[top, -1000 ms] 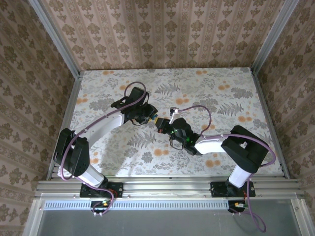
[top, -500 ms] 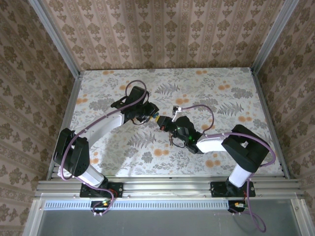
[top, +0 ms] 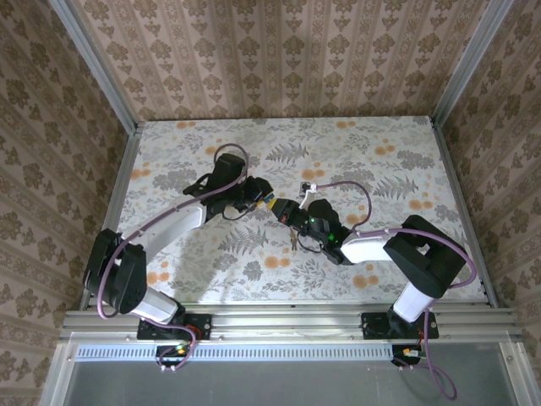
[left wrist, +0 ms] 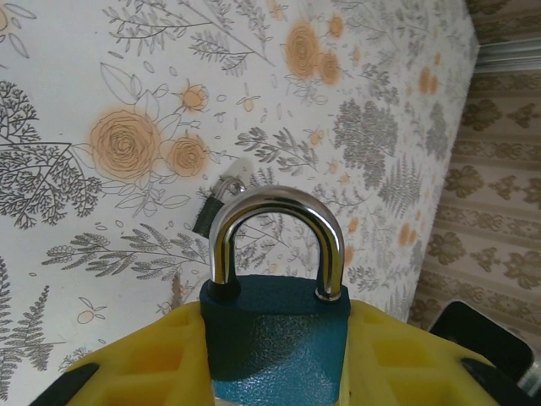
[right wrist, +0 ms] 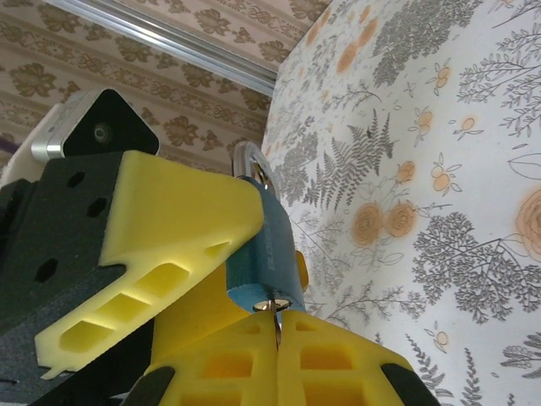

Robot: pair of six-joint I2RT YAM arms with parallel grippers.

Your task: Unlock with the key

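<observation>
**Padlock** (left wrist: 275, 334): teal body with a hammered finish and a rounded chrome shackle (left wrist: 275, 207). Both shackle legs are seated, so I judge it locked. It is held off the table (top: 406, 152), over the middle of the surface and slightly left of centre.

**My left claw** (left wrist: 275, 347): closed partway, to the body's width, gripping it between slotted yellow wedge pads.

**My right claw** (right wrist: 277, 359): pinched fully shut on the key (right wrist: 275, 324), a thin metal blade whose tip meets the keyway in the padlock's underside.

**Step in hand:** key at or in the lock.

**Next, as I judge:** a clean twist about the blade's axis while my left claw braces the body.

**Table cover:** matte floral print.
</observation>
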